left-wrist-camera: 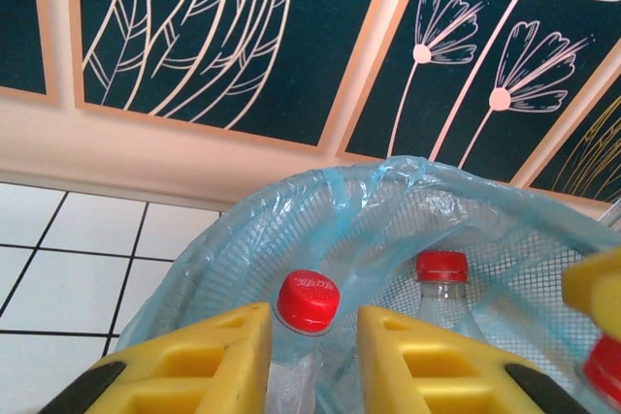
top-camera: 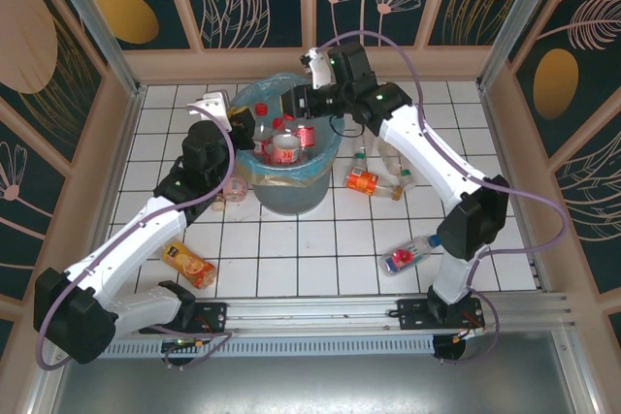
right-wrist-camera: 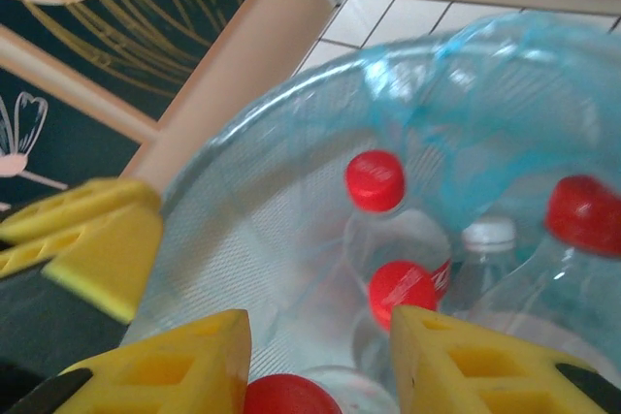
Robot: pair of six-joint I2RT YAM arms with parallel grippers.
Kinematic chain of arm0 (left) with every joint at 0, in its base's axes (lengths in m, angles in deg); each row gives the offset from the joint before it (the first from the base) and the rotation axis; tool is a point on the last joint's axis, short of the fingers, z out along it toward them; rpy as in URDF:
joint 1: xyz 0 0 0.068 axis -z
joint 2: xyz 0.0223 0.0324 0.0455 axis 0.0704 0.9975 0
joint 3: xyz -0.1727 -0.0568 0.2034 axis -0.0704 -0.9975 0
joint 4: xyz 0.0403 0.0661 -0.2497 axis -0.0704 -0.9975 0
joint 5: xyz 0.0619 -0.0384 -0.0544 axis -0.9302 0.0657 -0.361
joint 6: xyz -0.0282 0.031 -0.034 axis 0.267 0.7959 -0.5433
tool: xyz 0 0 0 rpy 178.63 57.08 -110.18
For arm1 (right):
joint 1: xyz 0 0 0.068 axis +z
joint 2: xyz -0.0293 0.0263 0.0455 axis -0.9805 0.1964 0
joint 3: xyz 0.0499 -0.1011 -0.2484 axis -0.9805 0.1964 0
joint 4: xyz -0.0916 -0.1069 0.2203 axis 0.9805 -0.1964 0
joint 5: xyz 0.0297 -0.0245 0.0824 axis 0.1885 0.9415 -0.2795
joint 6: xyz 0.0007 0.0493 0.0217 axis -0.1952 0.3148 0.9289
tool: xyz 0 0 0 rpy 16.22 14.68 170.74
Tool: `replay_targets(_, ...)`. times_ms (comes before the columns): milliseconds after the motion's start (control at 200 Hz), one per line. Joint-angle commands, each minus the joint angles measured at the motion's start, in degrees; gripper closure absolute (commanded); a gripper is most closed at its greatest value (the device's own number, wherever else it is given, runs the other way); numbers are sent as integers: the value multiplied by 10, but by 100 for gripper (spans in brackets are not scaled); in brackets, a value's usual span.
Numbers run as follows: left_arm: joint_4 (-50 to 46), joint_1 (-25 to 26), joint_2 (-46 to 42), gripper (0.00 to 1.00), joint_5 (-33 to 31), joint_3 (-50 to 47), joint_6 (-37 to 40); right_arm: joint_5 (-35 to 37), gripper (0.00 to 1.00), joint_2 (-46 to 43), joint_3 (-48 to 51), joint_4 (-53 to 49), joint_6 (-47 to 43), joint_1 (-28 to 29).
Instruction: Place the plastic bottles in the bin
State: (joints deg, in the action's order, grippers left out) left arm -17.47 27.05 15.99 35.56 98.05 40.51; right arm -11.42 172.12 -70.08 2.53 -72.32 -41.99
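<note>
The bin (top-camera: pixel 291 196) holds several red-capped bottles (top-camera: pixel 283 147), their red labels too blurred to read, and others lie around it on the worktop (top-camera: pixel 291 249). The left end effector (left-wrist-camera: pixel 312 317) is short of a red cap (left-wrist-camera: pixel 308 300) with illegible embossing, with nothing between its jaws; the right end effector (right-wrist-camera: pixel 320 317) hangs open over the bin

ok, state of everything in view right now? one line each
bin: upright, bag-lined, several bottles inside.
left gripper: at the bin rim, jaws empty, short of a red-capped bottle.
right gripper: over the bin, jaws apart.
near-left orange bottle: lying on the table.
blue-cap bottle: lying on the table.
orange bottle right of bin: lying on the table.
</note>
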Motion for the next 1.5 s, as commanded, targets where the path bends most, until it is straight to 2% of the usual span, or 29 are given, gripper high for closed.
replay_targets(0,-15,3,14,70,4,-20,-22,-14,58,-29,19,0,-11,22)
replay_targets(330,-13,2,20,71,9,-17,-23,87,60,-2,54,-57,-37,57)
replay_targets(560,-15,2,23,71,13,-14,-23,103,60,4,78,-65,-45,58)
replay_targets(1016,-27,2,26,70,22,7,-13,98,59,39,62,-80,-61,58)
replay_targets(1161,-40,3,23,67,25,26,-6,104,55,41,11,-97,-59,59)
replay_targets(1376,-75,3,-13,53,14,74,11,140,39,22,-73,-93,-50,67)
replay_targets(1496,-104,3,-53,52,-9,89,19,162,36,3,-86,-67,-44,73)
